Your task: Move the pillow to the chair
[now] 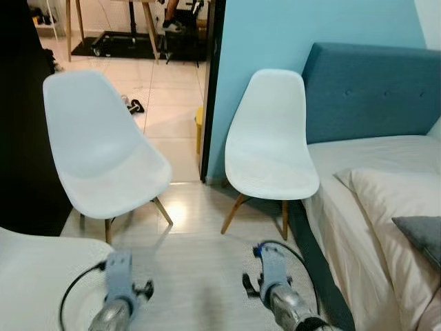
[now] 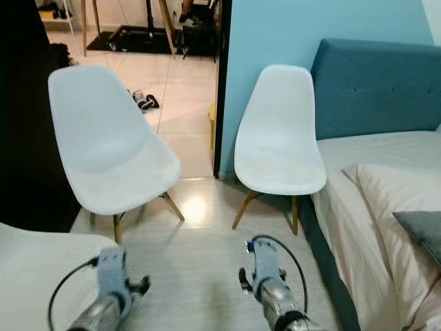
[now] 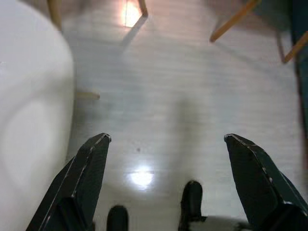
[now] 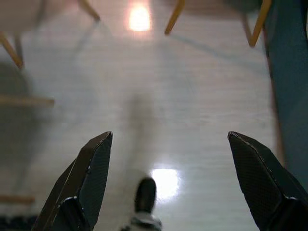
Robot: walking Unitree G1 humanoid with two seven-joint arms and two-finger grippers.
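Observation:
A cream pillow [image 1: 393, 196] lies on the bed [image 1: 344, 234] at the right, with the corner of a grey pillow [image 1: 422, 238] on top of it at the frame's edge. Two white shell chairs stand ahead on the floor: one on the left [image 1: 103, 155], one beside the bed [image 1: 271, 148]. Both arms hang low in front of me, left arm [image 1: 117, 289] and right arm [image 1: 275, 286]. In the wrist views my left gripper [image 3: 167, 138] and right gripper [image 4: 171, 135] point down at the pale floor. Both are open with nothing between the fingers.
A third white chair seat [image 1: 34, 276] sits close at my lower left. The bed has a blue headboard [image 1: 365, 89] against a light blue wall. An open doorway [image 1: 172, 83] leads to a tiled room with shoes [image 1: 132, 105] on the floor.

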